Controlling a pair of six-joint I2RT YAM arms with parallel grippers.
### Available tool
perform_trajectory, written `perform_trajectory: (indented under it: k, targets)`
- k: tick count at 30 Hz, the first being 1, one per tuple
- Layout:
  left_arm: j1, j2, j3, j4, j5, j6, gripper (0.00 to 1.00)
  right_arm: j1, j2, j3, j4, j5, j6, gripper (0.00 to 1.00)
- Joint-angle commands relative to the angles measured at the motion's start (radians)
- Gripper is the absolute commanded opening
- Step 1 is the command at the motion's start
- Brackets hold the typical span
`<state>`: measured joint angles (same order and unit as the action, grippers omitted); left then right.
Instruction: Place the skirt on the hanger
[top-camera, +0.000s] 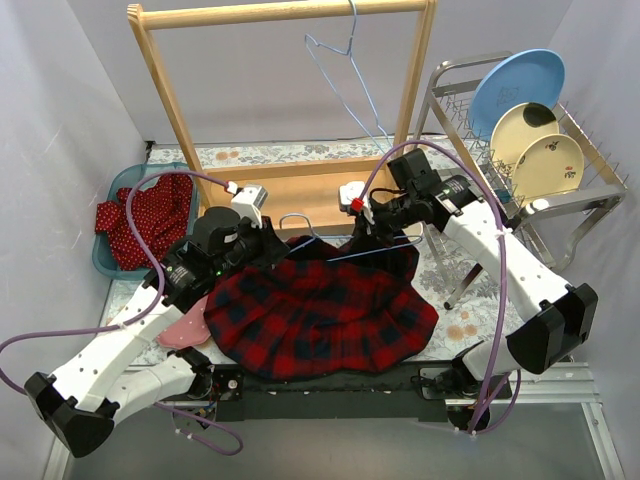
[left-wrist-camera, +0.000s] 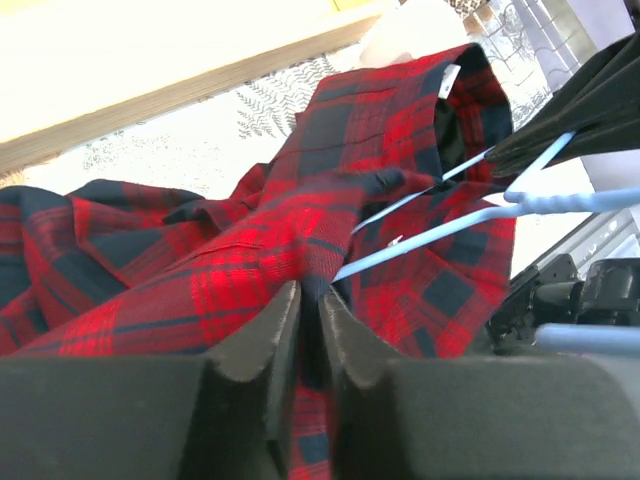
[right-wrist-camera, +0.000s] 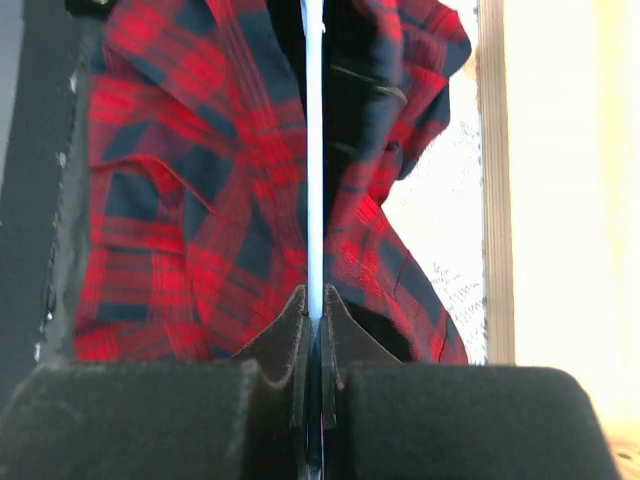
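The red and navy plaid skirt (top-camera: 330, 310) lies spread on the table between the two arms. My left gripper (top-camera: 283, 250) is at its upper left edge. In the left wrist view that gripper (left-wrist-camera: 310, 300) is shut on a raised fold of the skirt (left-wrist-camera: 260, 250), with the light blue wire hanger (left-wrist-camera: 440, 232) just past it. My right gripper (top-camera: 362, 228) holds the hanger (top-camera: 370, 252) over the skirt's far edge. The right wrist view shows it (right-wrist-camera: 314, 305) shut on the hanger wire (right-wrist-camera: 314, 150), which runs straight out over the skirt (right-wrist-camera: 190, 200).
A wooden clothes rack (top-camera: 285, 12) stands at the back with a second blue wire hanger (top-camera: 345, 70) hung on its bar. A metal dish rack (top-camera: 600, 185) with plates stands at right. At left are a teal basket (top-camera: 105, 262) holding a red dotted garment and a pink cloth (top-camera: 185, 328).
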<state>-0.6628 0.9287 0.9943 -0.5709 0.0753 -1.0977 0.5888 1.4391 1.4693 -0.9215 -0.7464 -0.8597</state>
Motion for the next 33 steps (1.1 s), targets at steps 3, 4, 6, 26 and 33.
perform_trajectory:
  k: [3,4,6,26,33]
  targets:
    - [0.005,-0.007,0.010,-0.027,-0.037,0.060,0.64,0.000,-0.014,-0.041,0.148,-0.120,0.073,0.01]
    - [0.005,-0.013,0.020,-0.044,-0.054,0.077,0.72,-0.001,-0.017,-0.061,0.160,-0.119,0.082,0.01]
    - [0.005,-0.040,0.043,-0.070,-0.063,0.157,0.84,-0.001,-0.023,-0.076,0.180,-0.117,0.094,0.01]
    - [0.005,-0.214,-0.240,0.137,0.103,0.752,0.90,-0.047,-0.068,-0.104,0.174,-0.245,0.087,0.01]
    - [0.006,-0.123,-0.233,0.178,0.147,0.799,0.83,-0.064,-0.105,-0.124,0.171,-0.249,0.077,0.01]
